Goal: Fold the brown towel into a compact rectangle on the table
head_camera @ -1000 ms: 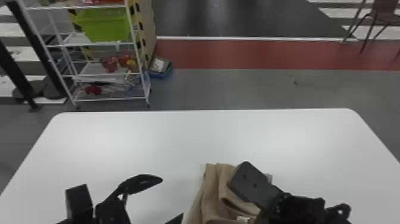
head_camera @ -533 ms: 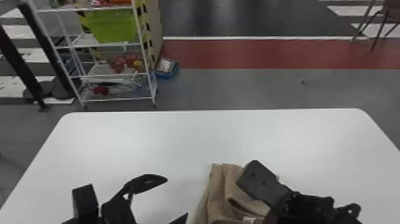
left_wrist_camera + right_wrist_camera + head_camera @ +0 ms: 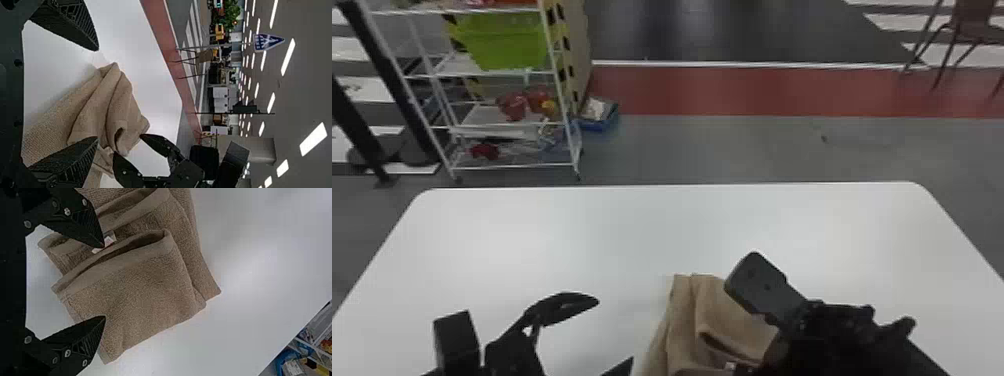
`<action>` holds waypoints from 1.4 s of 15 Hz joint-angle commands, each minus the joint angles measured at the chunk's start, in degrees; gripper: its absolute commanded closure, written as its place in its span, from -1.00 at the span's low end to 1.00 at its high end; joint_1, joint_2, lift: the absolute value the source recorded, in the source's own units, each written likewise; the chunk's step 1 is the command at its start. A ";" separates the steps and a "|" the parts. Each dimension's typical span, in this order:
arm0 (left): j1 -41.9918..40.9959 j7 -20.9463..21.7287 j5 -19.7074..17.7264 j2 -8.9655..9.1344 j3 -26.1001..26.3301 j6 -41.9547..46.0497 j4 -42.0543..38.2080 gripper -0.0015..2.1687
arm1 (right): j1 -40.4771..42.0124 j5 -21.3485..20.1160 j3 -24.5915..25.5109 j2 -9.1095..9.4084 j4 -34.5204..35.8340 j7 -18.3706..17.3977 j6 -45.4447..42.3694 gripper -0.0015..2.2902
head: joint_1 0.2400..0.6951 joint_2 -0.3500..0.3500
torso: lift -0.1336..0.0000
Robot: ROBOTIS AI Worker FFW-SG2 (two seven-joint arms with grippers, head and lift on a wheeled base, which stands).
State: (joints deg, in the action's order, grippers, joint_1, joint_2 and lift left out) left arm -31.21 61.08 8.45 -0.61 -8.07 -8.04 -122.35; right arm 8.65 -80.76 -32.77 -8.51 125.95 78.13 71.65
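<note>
White table (image 3: 582,235), with a wire rack (image 3: 482,117) and grey floor (image 3: 707,145) beyond it, carries the brown towel (image 3: 137,290) near its near edge, partly folded. Over the cloth the right gripper (image 3: 104,281) has its jaws spread, with nothing pinched that I can see; one finger (image 3: 90,229) overlaps the small tag (image 3: 109,239). The left gripper (image 3: 97,93), at the towel's left side, has its jaws well apart too. If the right jaws closed here, I'd worry about them catching one layer and leaving the next, because the folded edges gape; a lift would then pull the stack open. The layers are stepped, not lined up, so another fold on top could set a crooked outline. With both grippers near the same small bundle, a careless inward move might also knock them together or drag the cloth askew. What the right wrist view gives is the detail: banded edges, the open mouths of the folds, a jutting corner. From the head view comes the towel's place on the table, though the right arm covers part of it. Seen in the left wrist view, the cloth rises in loose, rumpled ridges.
</note>
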 commanded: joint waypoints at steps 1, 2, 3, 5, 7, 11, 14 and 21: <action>0.27 0.00 -0.02 0.00 -0.01 -0.01 0.35 -0.93 | -0.13 0.25 -0.54 0.16 -1.93 0.19 -0.50 -0.75 | 1.00 -0.03 | -0.83; 0.36 0.00 -0.02 0.00 -0.10 -0.01 0.53 -0.93 | -0.39 0.34 -0.54 0.25 -2.73 0.19 -0.50 -0.62 | 1.00 -0.02 | -0.83; 0.45 0.00 -0.02 0.00 -0.10 -0.01 0.62 -0.93 | -0.57 0.43 -0.54 0.34 -2.90 0.19 -0.50 -0.57 | 1.00 -0.02 | -0.83; 0.71 -0.09 0.07 0.00 -0.10 -0.01 1.06 -0.93 | -0.66 0.43 -0.54 0.43 -2.90 0.19 -0.67 -0.49 | 1.00 0.00 | -0.83; 1.06 -0.09 0.07 0.09 -0.01 -0.01 1.32 -0.93 | -0.66 2.36 0.34 0.51 -1.67 0.19 -0.50 -0.28 | 1.00 0.01 | -0.83; 1.77 -0.18 0.07 0.09 0.08 -0.01 1.94 -0.93 | -0.66 4.65 1.48 0.34 1.85 0.19 -0.32 -0.03 | 1.00 0.02 | -0.83; 2.56 -0.26 0.25 0.26 0.25 -0.01 2.73 -0.93 | -0.57 5.26 1.39 0.34 1.85 0.19 -0.32 -0.02 | 1.00 0.03 | -0.83; 3.35 -0.44 0.51 0.26 0.16 -0.18 3.69 -0.93 | 1.81 6.85 -3.09 -1.60 7.12 0.19 -0.50 -0.02 | 1.00 0.11 | -0.83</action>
State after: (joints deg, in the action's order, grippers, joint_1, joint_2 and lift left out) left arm -28.03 60.64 8.90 -0.35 -7.85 -8.23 -118.94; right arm 9.81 -73.60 -33.87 -9.21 132.67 78.13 71.27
